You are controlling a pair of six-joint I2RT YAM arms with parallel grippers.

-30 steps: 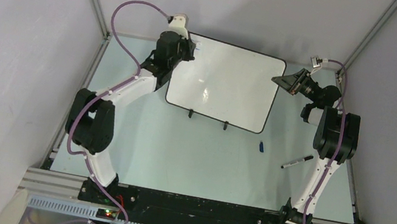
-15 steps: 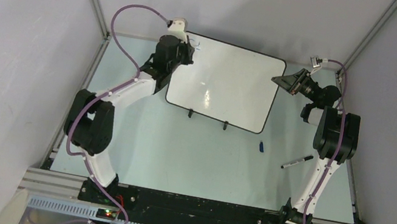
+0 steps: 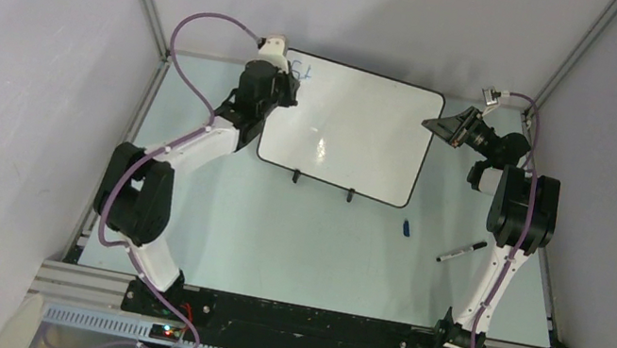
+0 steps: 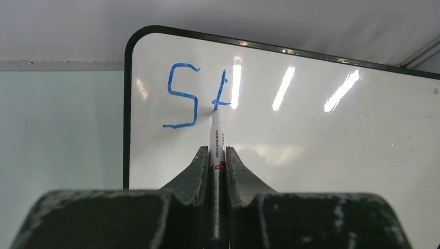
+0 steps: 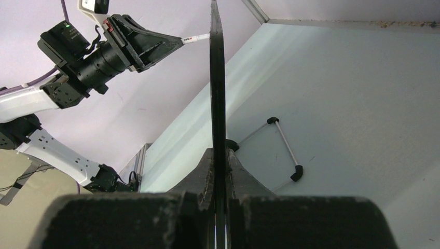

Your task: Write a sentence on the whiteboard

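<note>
Since a second ago the left gripper (image 4: 217, 158) has moved slightly down at the top-left corner of the whiteboard (image 4: 321, 155), writing the sentence (image 4: 193, 98) there, just "St" so far. It clamps the marker (image 4: 216, 132), tip on the board; the right gripper (image 5: 218, 161) pinches the board's right edge. Too much push could tip the board, breaking the stroke.

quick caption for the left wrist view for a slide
Left gripper clamps a marker, tip on the whiteboard, the sentence so far a blue "St".
</note>
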